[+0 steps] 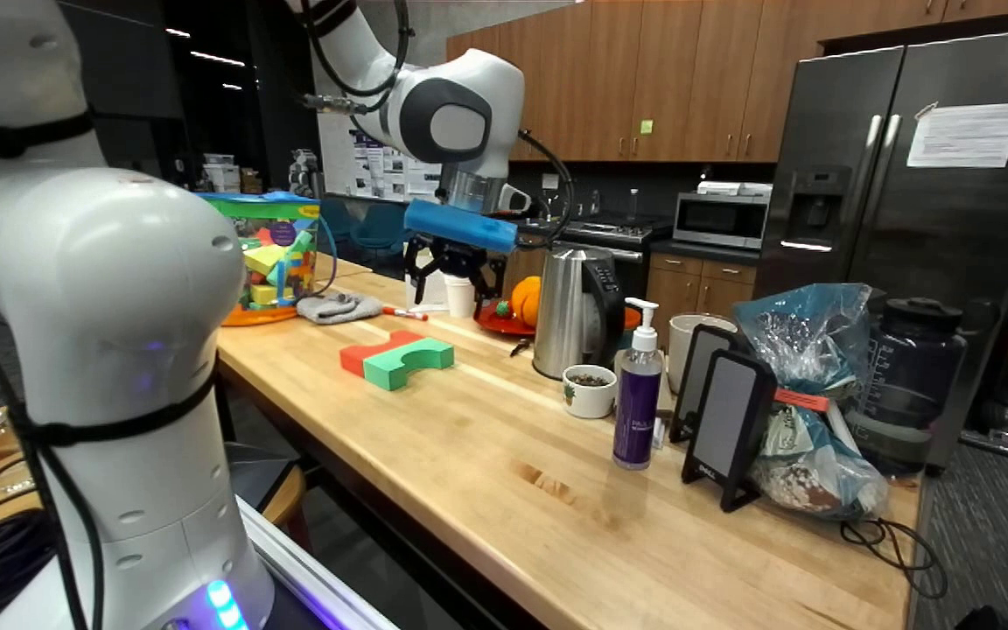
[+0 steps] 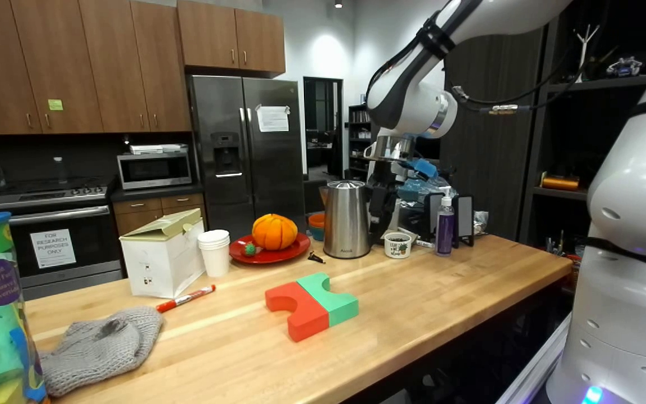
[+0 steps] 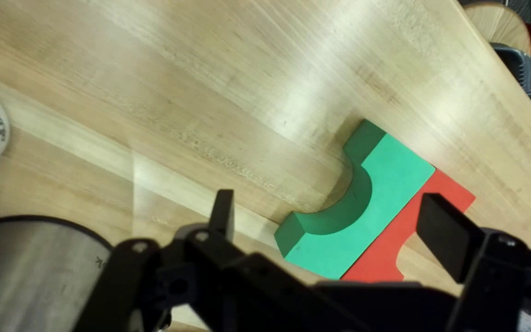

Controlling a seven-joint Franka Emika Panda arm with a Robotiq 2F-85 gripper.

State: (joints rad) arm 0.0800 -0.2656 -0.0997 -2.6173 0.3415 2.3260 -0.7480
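Green block [image 3: 390, 193] and red block [image 3: 391, 240], one of each, straight backs touching, notches outward, right of centre in the wrist view. Gripper [image 3: 327, 210] hangs above the table [image 3: 178, 83] near the kettle [image 2: 346, 221], fingers spread well apart, table and parts of both blocks showing between them. Table edge slants down the upper right of the wrist frame, blocks set in from it. In an exterior view, table runs broadly from the blocks toward bottom centre, left of the purple bottle [image 1: 638, 402]. Readable: "DELL" on a speaker [image 1: 727, 416], lower right; "FOR RESEARCH PURPOSES ONLY" on the oven notice [image 2: 52, 248], left in an exterior view. Counted: two speakers, one kettle, one red marker [image 2: 185, 298], one pumpkin [image 2: 274, 232] on one red plate [image 2: 270, 258]. Paper cups [image 2: 214, 255] stacked, number unclear.
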